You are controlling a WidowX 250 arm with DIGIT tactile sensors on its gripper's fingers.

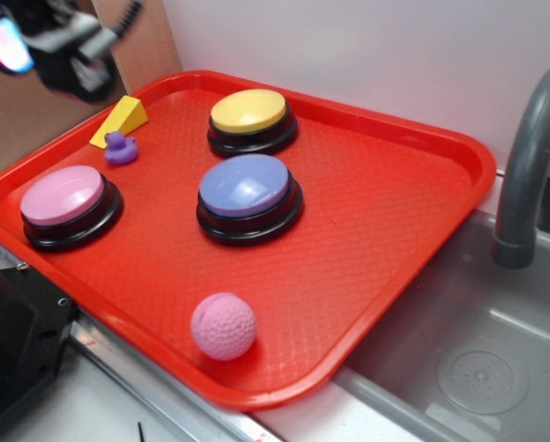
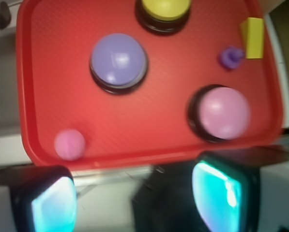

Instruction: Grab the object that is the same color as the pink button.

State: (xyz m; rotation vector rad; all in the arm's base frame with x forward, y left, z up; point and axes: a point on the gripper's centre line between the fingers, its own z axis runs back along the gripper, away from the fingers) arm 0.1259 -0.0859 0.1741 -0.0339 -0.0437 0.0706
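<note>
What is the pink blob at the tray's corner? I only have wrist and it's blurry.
Observer: Exterior shows a small pink ball with a dimpled, golf-ball-like surface, lying on the red tray.
Operator: What's off the tray edge on that side?
Observer: A grey sink basin with a grey faucet sits right beside the tray.
Operator: Where does the gripper sit relative to the ball?
Observer: The gripper is blurred at the exterior's top-left corner, by the yellow wedge and purple duck, at the opposite end of the tray from the ball.
</note>
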